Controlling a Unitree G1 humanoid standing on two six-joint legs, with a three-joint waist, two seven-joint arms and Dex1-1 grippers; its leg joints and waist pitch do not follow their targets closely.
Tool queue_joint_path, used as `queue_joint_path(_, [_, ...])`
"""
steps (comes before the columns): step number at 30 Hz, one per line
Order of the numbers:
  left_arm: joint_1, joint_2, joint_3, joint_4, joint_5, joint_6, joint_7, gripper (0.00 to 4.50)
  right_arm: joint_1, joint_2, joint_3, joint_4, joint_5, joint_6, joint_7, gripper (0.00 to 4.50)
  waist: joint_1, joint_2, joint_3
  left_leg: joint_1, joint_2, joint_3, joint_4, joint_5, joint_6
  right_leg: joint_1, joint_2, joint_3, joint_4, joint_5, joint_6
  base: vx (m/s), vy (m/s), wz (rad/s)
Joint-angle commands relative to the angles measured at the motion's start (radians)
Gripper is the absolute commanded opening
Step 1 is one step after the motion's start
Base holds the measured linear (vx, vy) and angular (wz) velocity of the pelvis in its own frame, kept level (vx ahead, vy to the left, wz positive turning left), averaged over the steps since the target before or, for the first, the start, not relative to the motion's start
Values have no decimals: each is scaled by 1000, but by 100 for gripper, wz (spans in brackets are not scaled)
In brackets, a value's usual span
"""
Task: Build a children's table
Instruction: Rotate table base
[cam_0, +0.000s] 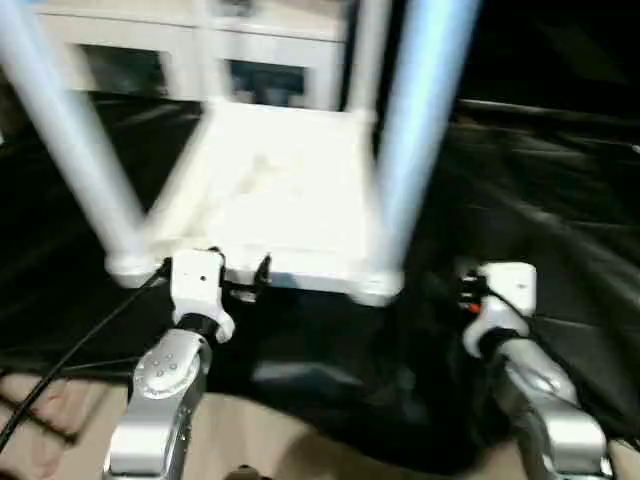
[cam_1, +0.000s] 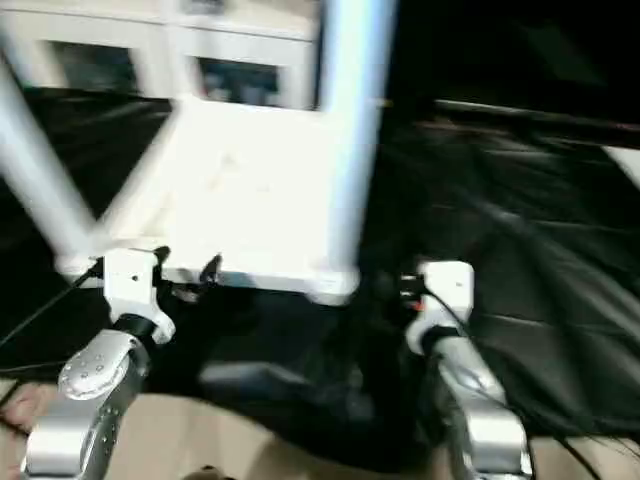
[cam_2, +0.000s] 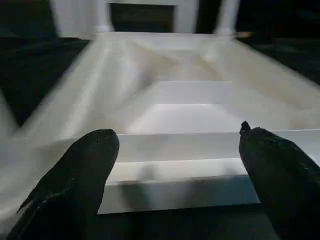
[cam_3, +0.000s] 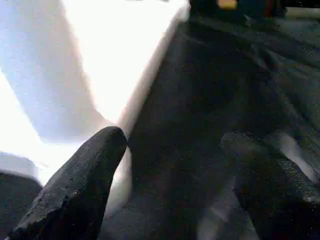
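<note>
Black sheet (cam_0: 540, 200) covers the floor, white cabinet (cam_0: 250, 45) at 12 o'clock behind the work. Tabletop (cam_0: 270, 190) lies upside down on the sheet, left of centre in front of us, ribbed underside up. We count at least three legs standing in corner sockets: near-left leg (cam_0: 70, 140) leaning off toward 10 o'clock, near-right leg (cam_0: 420, 130) rising to 12, one far leg (cam_0: 368, 55) behind it.

Left gripper (cam_0: 240, 272) sits at the tabletop's near edge, at 7 o'clock of the slab; jaws wide apart, nothing between them, edge just ahead of the fingers (cam_2: 80, 175). Right gripper (cam_1: 395, 290) is near the near-right socket, at 5 o'clock of the slab; jaws spread too, holding nothing, one finger (cam_3: 80, 185) beside the white corner, the other over the sheet.

Risks as we see them:
- near-left leg looks tilted, may not be seated; any lift or flip could drop it
- gripping only the thin edge with one hand could let the slab pivot and slip
- right hand is off the slab, over cloth; closing there grabs sheet, not table
- tall legs close to our forearms, a swing could knock them
</note>
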Motion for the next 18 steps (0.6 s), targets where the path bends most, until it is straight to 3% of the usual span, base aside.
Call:
queue_joint_path(1, [-35,-15,-9,11,9,-13,21,443,5,-26,-31,-7,-10,19,-12,369,-19,21,-51,76,140,-74,-143,246,435,-57,54,-67,80,-92,46,-13,216,13])
queue_joint_path(2, [-48,-18,-17,13,14,-15,20,443,1,-34,-43,-8,-5,30,-14,369,-14,1,-48,55,157,-70,-147,266,409,-49,35,-57,70,-70,66,-47,159,-1])
queue_joint_path(3, [-50,-18,-21,13,15,-15,19,443,0,-36,-46,-8,-3,31,-14,369,-8,-2,-46,37,169,-78,-156,213,356,-26,20,-40,51,-58,54,-29,71,-4])
queue_joint_path(4, [-54,-19,-30,12,16,-15,12,443,5,-45,-52,-7,-1,32,-10,369,2,-34,-50,32,180,-85,-150,19,178,2,-36,19,-17,-26,-2,-71,107,-3])
queue_joint_path(5, [-59,-24,-43,10,16,-9,7,443,9,-57,-58,-6,0,33,-5,369,2,-13,-39,36,166,-80,-150,-216,-48,6,-49,23,-49,-29,-129,-97,92,8])
queue_joint_path(6, [-65,-25,-49,10,22,-1,11,443,13,-63,-63,-7,1,35,-2,369,-28,3,-35,40,226,-132,-204,-468,-200,19,-2,-12,-7,-119,-95,-97,92,8])
queue_joint_path(7, [-70,-25,-51,11,26,4,17,443,14,-66,-65,-8,-1,36,-1,369,-30,18,-32,36,250,-147,-238,-571,-255,15,18,-29,32,-138,-31,-109,79,9])
queue_joint_path(8, [-75,-29,-44,14,22,16,26,443,17,-66,-70,-14,2,41,-5,369,-29,22,-26,18,258,-136,-278,-696,-281,13,46,-43,95,-123,49,-103,16,8])
queue_joint_path(9, [-75,-29,-44,14,22,16,26,443,17,-66,-70,-14,2,41,-5,369,-25,23,-23,8,236,-114,-280,-724,-272,15,54,-51,107,-109,53,-103,16,8])
queue_joint_path(10, [-85,-36,-30,20,12,25,35,443,23,-68,-76,-31,6,51,-8,369,-20,30,-30,11,193,-78,-266,-728,-235,22,50,-54,82,-82,40,-104,-46,13])
queue_joint_path(11, [-85,-36,-30,20,12,25,35,443,23,-68,-76,-31,6,51,-8,369,-23,15,-47,25,157,-69,-242,-664,-207,31,20,-27,18,-89,27,-106,-96,6])
queue_joint_path(12, [-90,-35,-27,24,10,29,34,443,25,-68,-75,-41,12,54,-6,369,-24,1,-53,25,126,-58,-217,-615,-211,36,-13,-8,-26,-123,12,-106,-96,6])
queue_joint_path(13, [-90,-35,-27,24,10,29,34,443,25,-68,-75,-41,12,54,-6,369,-24,-17,-65,26,93,-48,-167,-529,-213,36,-65,21,-64,-171,-2,-102,-112,-17])
queue_joint_path(14, [-96,-32,-26,31,5,28,25,443,25,-70,-69,-48,16,56,2,369,4,-33,-40,-26,54,-94,31,-42,-97,58,-211,81,-175,-441,9,-58,-75,-42])
queue_joint_path(15, [-101,-30,-26,39,0,22,15,443,24,-71,-63,-52,20,57,10,369,8,-39,-29,-57,48,-92,27,29,-96,87,-185,47,-169,-491,22,-58,-75,-42])
queue_joint_path(16, [-105,-30,-25,46,-8,15,4,443,22,-73,-59,-55,24,57,17,369,17,9,-14,-22,80,-90,-46,-56,-141,68,-130,-9,-172,-603,-20,-26,-7,-47])
queue_joint_path(17, [-105,-30,-25,46,-8,15,4,443,22,-73,-59,-55,24,57,17,369,-6,-6,-33,-13,107,-91,-108,-239,-146,64,-56,-31,-127,-513,-31,-60,0,-20])
queue_joint_path(18, [-109,-15,-45,58,-8,-10,-34,443,9,-70,-60,-45,23,53,12,369,-11,2,-27,-9,117,-95,-123,-312,-151,61,-48,-33,-121,-459,-44,-60,0,-20])
